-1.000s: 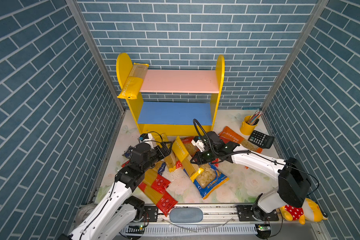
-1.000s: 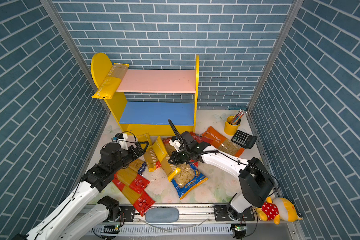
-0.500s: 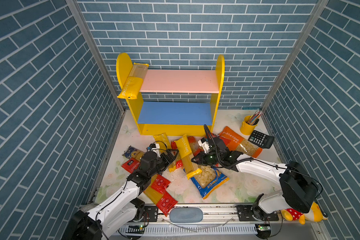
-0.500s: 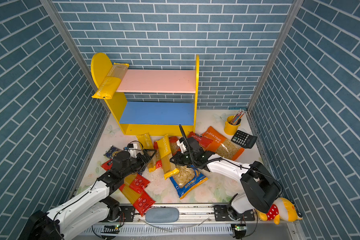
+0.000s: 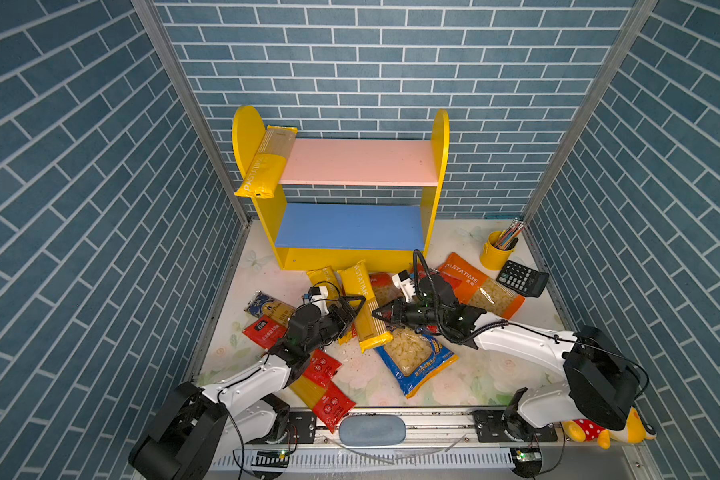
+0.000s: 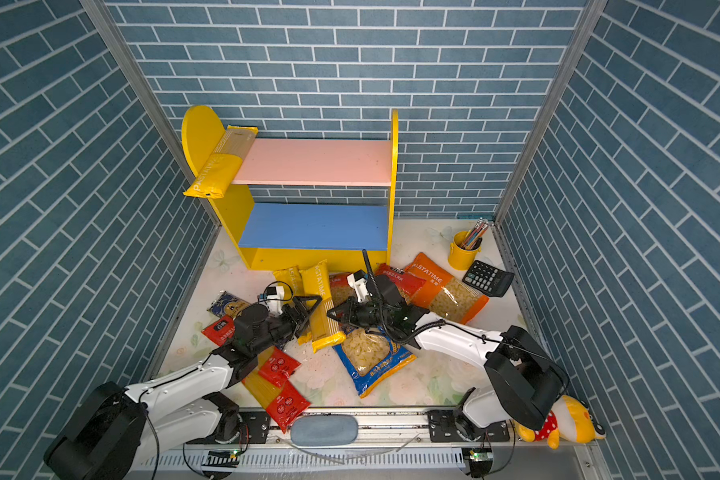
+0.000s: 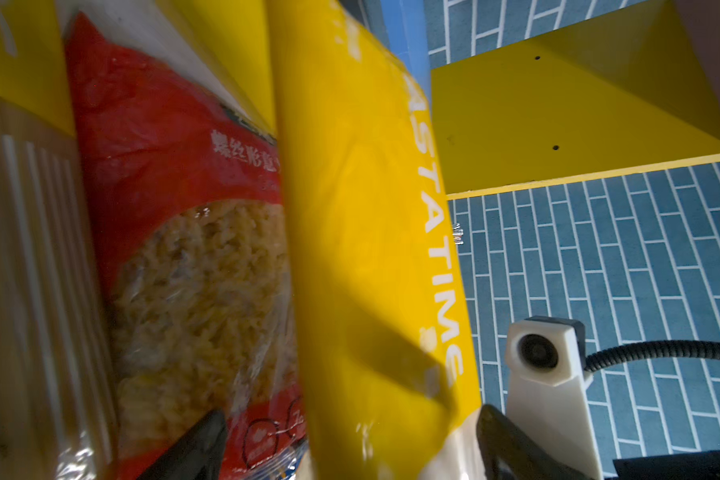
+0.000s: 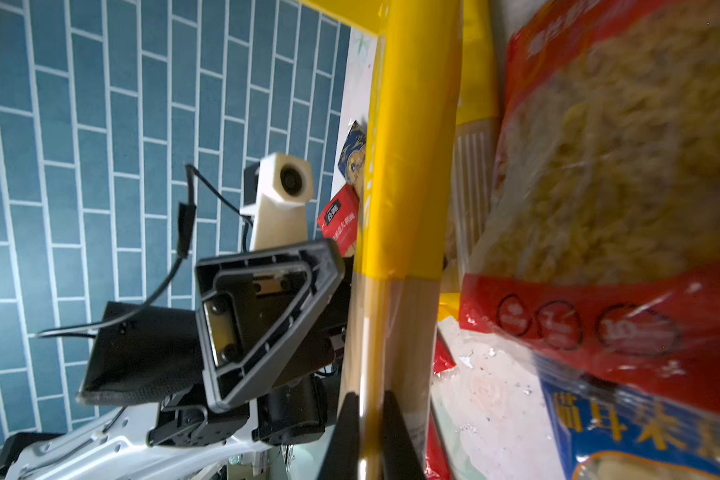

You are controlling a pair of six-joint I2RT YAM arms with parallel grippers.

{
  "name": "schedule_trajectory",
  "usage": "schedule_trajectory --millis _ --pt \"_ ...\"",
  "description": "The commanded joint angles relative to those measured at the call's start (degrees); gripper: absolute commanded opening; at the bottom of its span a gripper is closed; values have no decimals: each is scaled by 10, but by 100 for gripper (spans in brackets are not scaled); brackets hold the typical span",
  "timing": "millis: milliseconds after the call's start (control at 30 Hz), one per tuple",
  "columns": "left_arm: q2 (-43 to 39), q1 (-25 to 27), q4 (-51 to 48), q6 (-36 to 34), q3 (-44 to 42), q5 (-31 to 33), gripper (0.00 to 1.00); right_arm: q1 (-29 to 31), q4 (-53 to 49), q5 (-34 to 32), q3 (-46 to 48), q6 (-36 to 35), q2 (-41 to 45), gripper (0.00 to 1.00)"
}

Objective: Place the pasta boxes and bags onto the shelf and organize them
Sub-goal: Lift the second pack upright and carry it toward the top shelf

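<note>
1. Fingers (image 8: pixel 344 440) of my right gripper (image 5: pixel 378 313) are pinched shut on the clear end of a long yellow spaghetti pack (image 5: pixel 364 307), at the centre of both top views.
2. My left gripper (image 5: pixel 347 312) meets that pack from the left of the frame. Its fingers (image 7: pixel 200 449) stand wide apart, straddling the pack without clamping it.
3. That pack is held up above the bags on the table (image 5: pixel 495 365), just below the shelf (image 5: pixel 350 224) in the frame.
4. One other yellow pack (image 5: pixel 267 162) sits at the left end of the shelf's pink upper board, overhanging the front edge.
5. Nearby lie a blue bag (image 5: pixel 412 357) below centre, an orange bag (image 5: pixel 479 286) to the right and red spaghetti packs (image 5: pixel 325 386) at lower left.
</note>
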State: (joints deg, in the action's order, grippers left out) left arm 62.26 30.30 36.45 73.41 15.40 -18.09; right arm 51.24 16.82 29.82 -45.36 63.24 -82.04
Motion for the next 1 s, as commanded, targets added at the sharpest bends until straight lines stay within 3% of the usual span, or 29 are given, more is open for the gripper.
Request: schedule_trajectory --millis 0,367,433,533,633,767,967 --pt "-8 4 49 -10 21 -4 86 10 108 39 -37 4 27 0" --pt "-50 3 14 -37 87 -13 33 8 96 58 -54 10 38 0" --pt "-64 4 -6 -46 107 -17 24 9 87 54 -54 4 42 7" --pt "-91 3 -50 -63 131 -18 19 8 73 50 -48 -10 48 17" --pt "-119 3 -88 -74 148 -14 14 7 64 59 -43 -31 53 34" --pt "-144 -1 -126 -84 186 -20 10 1 -12 84 -49 -98 63 54" --pt "-140 -11 -168 -122 263 -57 9 -8 5 145 -60 -107 51 60"
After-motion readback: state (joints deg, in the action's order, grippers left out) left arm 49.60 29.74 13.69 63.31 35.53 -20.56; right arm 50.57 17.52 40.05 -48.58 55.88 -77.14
